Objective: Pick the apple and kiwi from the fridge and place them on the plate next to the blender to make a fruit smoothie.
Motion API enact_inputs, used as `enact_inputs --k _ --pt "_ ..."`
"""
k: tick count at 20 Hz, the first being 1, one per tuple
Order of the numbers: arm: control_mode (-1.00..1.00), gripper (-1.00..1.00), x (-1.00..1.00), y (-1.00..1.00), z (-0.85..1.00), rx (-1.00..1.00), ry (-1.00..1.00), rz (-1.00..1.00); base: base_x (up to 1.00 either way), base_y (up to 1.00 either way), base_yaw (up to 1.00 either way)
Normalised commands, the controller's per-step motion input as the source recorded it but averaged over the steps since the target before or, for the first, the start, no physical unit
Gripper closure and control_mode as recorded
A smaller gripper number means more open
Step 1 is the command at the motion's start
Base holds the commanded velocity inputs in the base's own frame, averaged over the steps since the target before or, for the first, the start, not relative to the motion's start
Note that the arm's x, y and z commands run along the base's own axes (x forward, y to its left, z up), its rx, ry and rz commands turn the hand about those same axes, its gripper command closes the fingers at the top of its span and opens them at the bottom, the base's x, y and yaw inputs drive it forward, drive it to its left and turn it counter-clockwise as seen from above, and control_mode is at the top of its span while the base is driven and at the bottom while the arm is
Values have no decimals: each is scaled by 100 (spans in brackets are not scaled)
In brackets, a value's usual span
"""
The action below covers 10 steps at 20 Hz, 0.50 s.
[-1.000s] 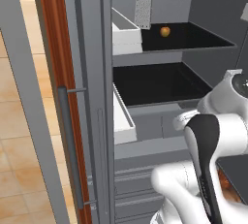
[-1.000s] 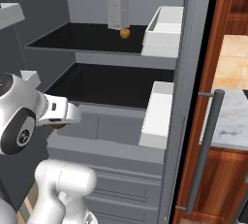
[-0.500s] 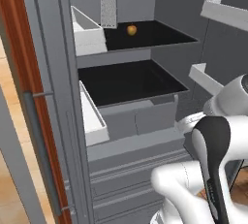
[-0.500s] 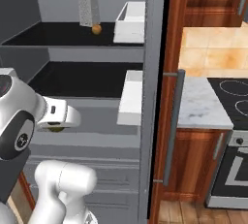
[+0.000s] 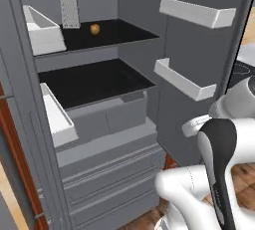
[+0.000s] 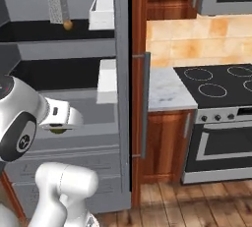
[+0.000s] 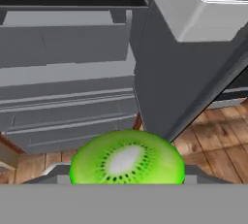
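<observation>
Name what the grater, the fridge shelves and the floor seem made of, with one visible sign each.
Grater: probably metal, matt grey, dotted with small holes.
Shelves: glossy black, perhaps glass or plastic; faint sheen, so it stays open.
Floor: wood-look planks, brown with grain and seams.

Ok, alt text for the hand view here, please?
A cut green kiwi sits close at the bottom of the frame, at the gripper. Behind it are the open fridge's grey drawers, a white door bin at upper right, and wood floor.

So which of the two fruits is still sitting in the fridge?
The apple, the orange-yellow one on the top black shelf beside the grater. The green kiwi is out of the fridge, held at the gripper.
</observation>
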Motion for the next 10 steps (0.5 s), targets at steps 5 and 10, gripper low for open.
enact_inputs --k 5,10 --pt "100 100 0 0 0 0 0 0 -51 -47 -63" --pt "100 100 0 0 0 0 0 0 -2 -41 -82"
